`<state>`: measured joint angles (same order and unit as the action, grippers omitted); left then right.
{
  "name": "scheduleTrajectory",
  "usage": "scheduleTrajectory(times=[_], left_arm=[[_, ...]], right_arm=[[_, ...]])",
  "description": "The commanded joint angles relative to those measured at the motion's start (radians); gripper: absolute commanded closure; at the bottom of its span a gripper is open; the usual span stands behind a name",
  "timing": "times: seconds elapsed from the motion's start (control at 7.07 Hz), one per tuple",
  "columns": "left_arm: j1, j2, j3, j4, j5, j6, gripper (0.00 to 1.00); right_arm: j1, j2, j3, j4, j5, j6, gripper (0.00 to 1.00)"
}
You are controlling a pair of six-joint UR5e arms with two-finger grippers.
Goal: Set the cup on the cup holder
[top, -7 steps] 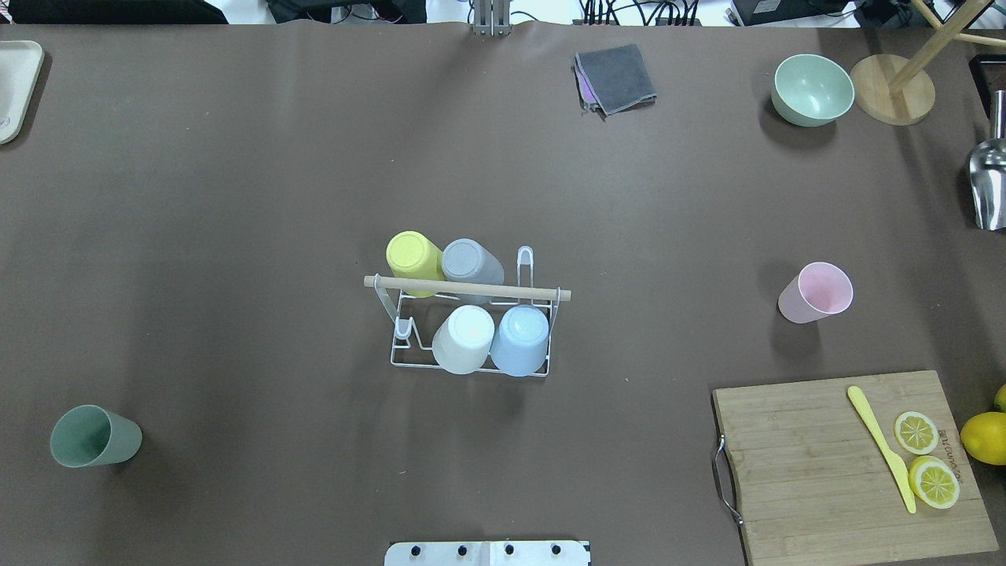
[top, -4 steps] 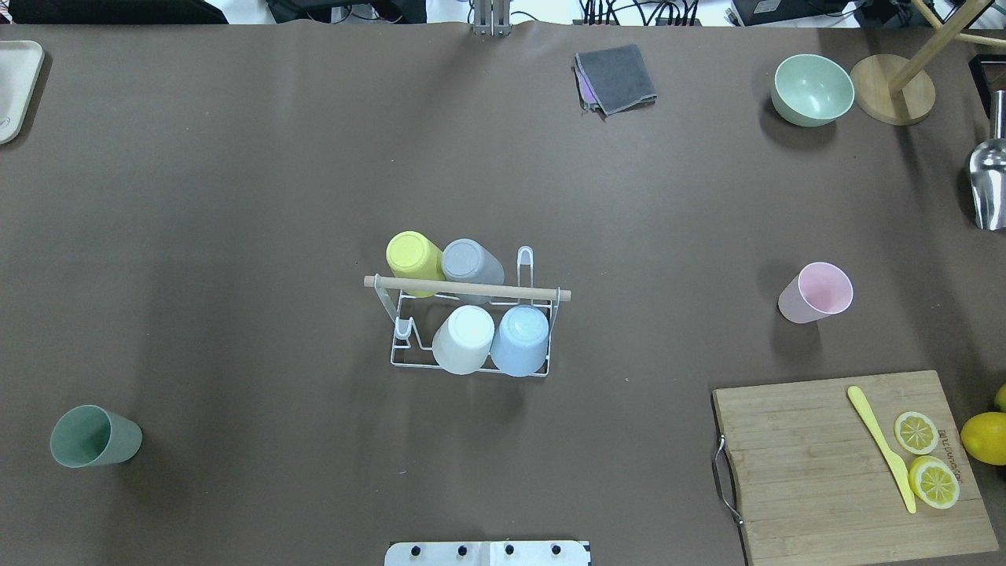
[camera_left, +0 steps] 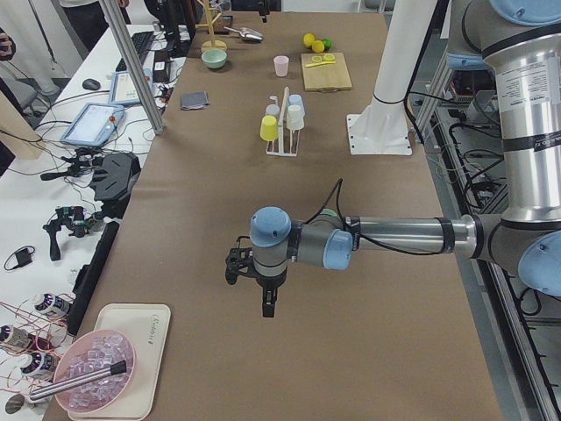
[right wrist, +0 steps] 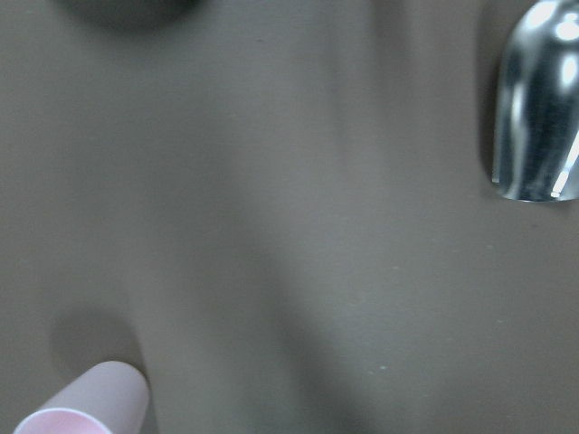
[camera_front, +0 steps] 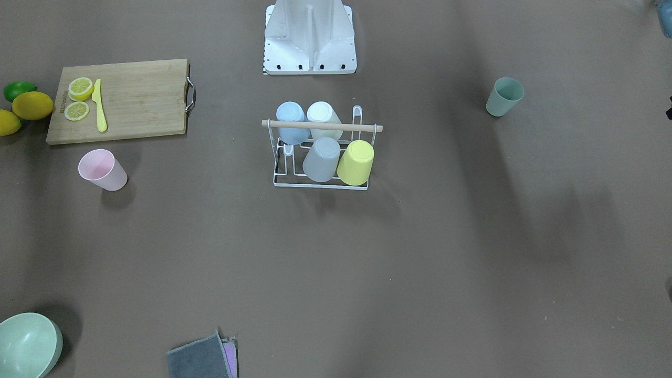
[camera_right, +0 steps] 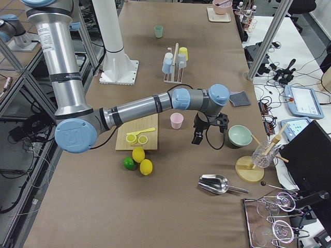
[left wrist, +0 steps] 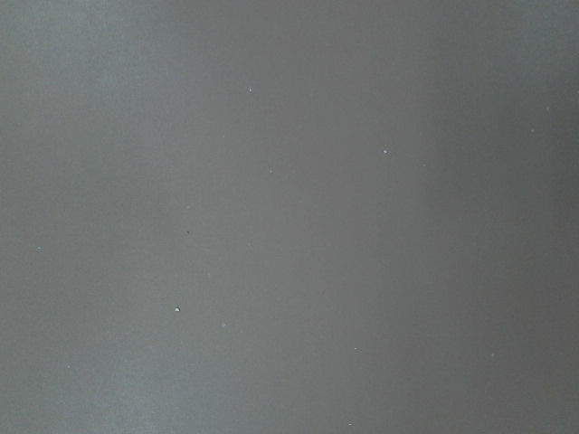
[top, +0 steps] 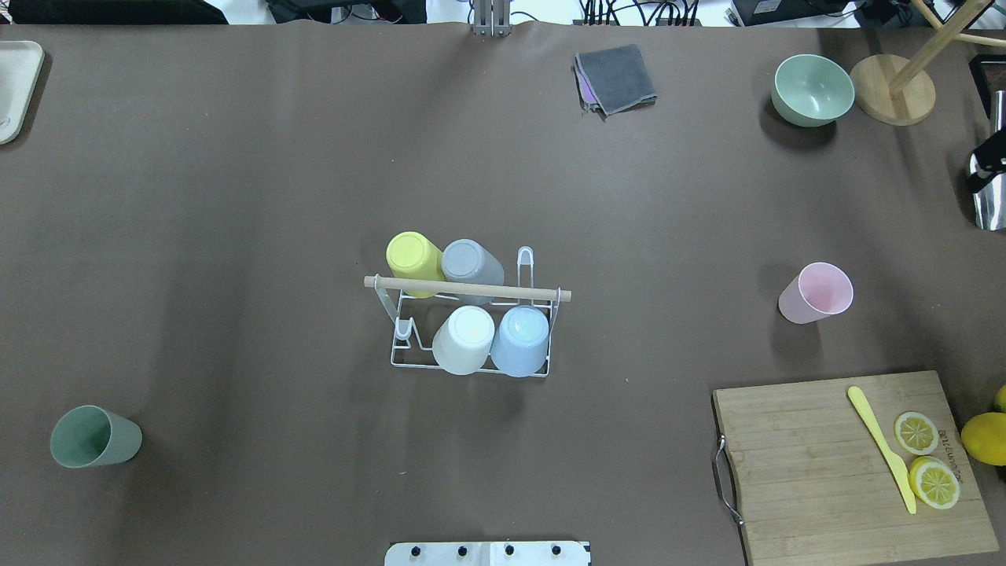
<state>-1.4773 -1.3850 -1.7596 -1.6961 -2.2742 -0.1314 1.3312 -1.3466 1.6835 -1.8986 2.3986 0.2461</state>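
Observation:
The white wire cup holder (top: 401, 358) with a wooden dowel (top: 468, 288) stands mid-table. It holds yellow, grey, white and blue cups upside down. A pink cup (top: 817, 292) stands upright to its right; it also shows in the right wrist view (right wrist: 81, 407). A green cup (top: 94, 436) stands at the near left. My right gripper (camera_right: 200, 135) hovers beyond the pink cup, near the scoop; only a dark edge of it shows overhead (top: 989, 167). My left gripper (camera_left: 266, 303) hangs over bare table far to the left. I cannot tell whether either gripper is open or shut.
A cutting board (top: 817, 464) with lemon slices and a yellow knife lies near right, with lemons (top: 986, 436) beside it. A green bowl (top: 812, 89), a wooden stand (top: 892, 88), a metal scoop (top: 990, 204) and a grey cloth (top: 615, 79) lie toward the far right.
A dark part of my right gripper has come into the overhead view at the right edge, over the scoop. The cups and the holder have not moved.

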Motion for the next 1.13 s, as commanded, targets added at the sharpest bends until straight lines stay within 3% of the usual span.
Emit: scheduleTrajectory(times=[0.0,0.28,0.57,0.99], left_arm=[[0.003,-0.086,0.005,0.065,0.004,-0.008,0.02],[0.011,-0.243,0.07,0.195,-0.001,-0.014,0.02],[0.011,-0.345,0.138,0.202,0.001,-0.051,0.02],[0.052,-0.631,0.374,0.341,-0.004,-0.074,0.02]], right_arm=[[-0.131,0.095,-0.033,-0.008,0.04,0.057,0.02],[-0.165,0.112,-0.082,-0.01,0.047,0.058,0.02],[-0.17,0.133,-0.169,-0.016,0.05,0.055,0.02],[-0.187,0.221,-0.277,-0.085,0.073,0.044,0.02]])
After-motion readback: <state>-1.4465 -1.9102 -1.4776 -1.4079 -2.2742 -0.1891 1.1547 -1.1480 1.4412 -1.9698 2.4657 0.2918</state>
